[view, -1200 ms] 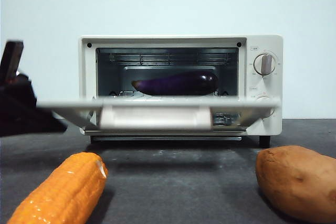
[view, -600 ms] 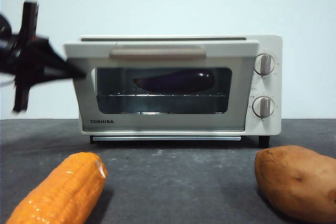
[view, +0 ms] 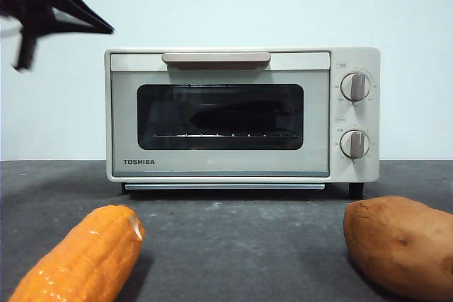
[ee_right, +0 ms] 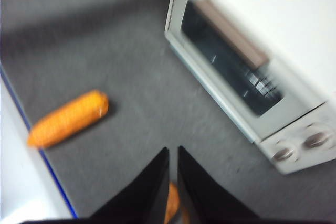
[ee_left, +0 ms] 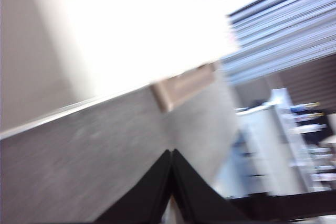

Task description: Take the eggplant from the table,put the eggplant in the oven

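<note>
We see the worktop (view: 233, 231) first — dark grey and speckled, carrying everything else. On it stands the oven (view: 219, 160), cream-white, with its glass door fully shut and the beige handle (view: 216, 58) along the top edge. Through the dark glass we can just make out the eggplant (view: 237, 114), a long dim shape lying on the rack inside.

The left gripper (view: 106, 30) hangs in the air up beside the oven's top corner, clear of the oven; its jaws are pressed together with nothing between them. From it, the oven lies below and to one side, and the eggplant sits lower still, behind the door.

The right gripper (ee_right: 173, 153) is raised well above the worktop, its jaws nearly touching and empty. The oven stands ahead of it and off to one side; the corn cob (ee_right: 68, 119) lies on the worktop on the other side, well apart from the oven.

A brown sweet potato (view: 400, 245) rests near the front edge, away from the corn cob.
</note>
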You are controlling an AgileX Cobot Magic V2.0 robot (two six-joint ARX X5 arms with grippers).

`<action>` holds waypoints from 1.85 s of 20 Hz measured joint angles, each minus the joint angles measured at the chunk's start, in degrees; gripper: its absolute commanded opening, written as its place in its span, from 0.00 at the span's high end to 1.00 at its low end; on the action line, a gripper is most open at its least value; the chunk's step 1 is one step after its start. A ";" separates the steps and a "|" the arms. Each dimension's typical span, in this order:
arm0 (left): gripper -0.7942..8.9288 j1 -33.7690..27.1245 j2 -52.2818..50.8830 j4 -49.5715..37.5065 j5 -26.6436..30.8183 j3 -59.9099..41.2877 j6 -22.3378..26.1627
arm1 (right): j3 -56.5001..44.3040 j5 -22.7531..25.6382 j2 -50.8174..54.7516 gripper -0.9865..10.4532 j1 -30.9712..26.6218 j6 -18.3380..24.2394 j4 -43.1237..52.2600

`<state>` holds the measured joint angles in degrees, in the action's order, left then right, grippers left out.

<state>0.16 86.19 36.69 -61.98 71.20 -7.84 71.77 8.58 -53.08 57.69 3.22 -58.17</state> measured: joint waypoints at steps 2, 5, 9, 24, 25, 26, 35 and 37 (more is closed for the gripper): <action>0.91 1.38 -4.55 5.20 7.39 0.00 4.00 | -2.64 0.07 -1.73 0.90 -0.46 0.48 0.90; 0.91 4.07 -11.15 9.33 18.08 -0.13 8.52 | -7.23 0.39 -3.98 0.90 -1.97 1.29 2.29; 0.91 6.91 -19.26 6.56 26.86 -3.34 10.36 | -12.98 0.61 -4.90 0.90 -6.64 1.42 5.05; 0.91 15.32 -44.22 -27.93 51.56 -47.28 -2.78 | -43.65 0.55 8.28 0.90 -33.16 -6.69 46.73; 0.91 15.47 -44.22 -27.96 51.56 -47.28 -3.61 | -43.65 0.55 8.26 0.90 -33.16 -6.67 47.06; 0.91 15.47 -44.19 -27.96 51.58 -47.28 -4.00 | -43.65 0.55 8.26 0.90 -33.16 -6.67 47.36; 0.91 15.45 -44.19 -28.35 51.58 -47.28 -4.98 | -43.65 0.55 8.26 0.90 -33.16 -6.69 48.70; 0.91 15.43 -45.51 -26.49 51.76 -47.28 -4.98 | -43.65 0.55 8.26 0.90 -33.16 -6.69 48.76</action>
<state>15.59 40.69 10.20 -10.22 23.92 -12.82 28.12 9.13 -44.82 24.53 -3.46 -9.41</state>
